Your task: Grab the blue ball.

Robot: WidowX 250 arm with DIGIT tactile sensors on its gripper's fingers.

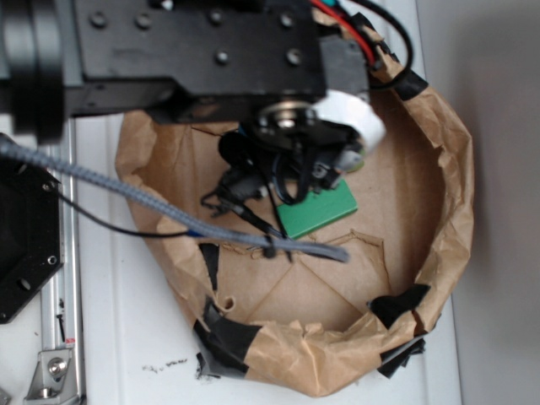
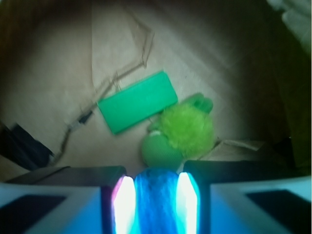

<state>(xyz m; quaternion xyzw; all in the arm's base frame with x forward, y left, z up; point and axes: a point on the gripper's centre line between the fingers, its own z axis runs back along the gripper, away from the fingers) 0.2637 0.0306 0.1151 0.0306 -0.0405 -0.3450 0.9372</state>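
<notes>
From where I'm sitting the grab looks basically done. In the wrist view the blue ball (image 2: 157, 200) sits right between the two fingers of the end effector (image 2: 157, 204), and both pads are lit up blue along the ball's sides, so I'd call it clamped on the ball, or at least touching it on both sides. What I can't tell is whether it's off the floor of the bowl yet, so I can't say how much of the lift is left.

The fuzzy green plush toy (image 2: 183, 134) is just beyond the ball, close to the fingertips, maybe touching it; hard to say. The flat green block (image 2: 137, 101) lies just past the plush, at an angle.

In the exterior view the arm (image 1: 202, 51) covers most of the action, so the ball isn't visible there at all; a large part of the block shows. Everything sits inside a brown paper bowl (image 1: 439, 194) with crumpled taped walls on the white table (image 1: 126, 337). Walls are well apart from the fingers, so straight up looks like the open way out. The grey cable (image 1: 126, 190) drapes across the near-left rim, and I'd watch it for snagging.
</notes>
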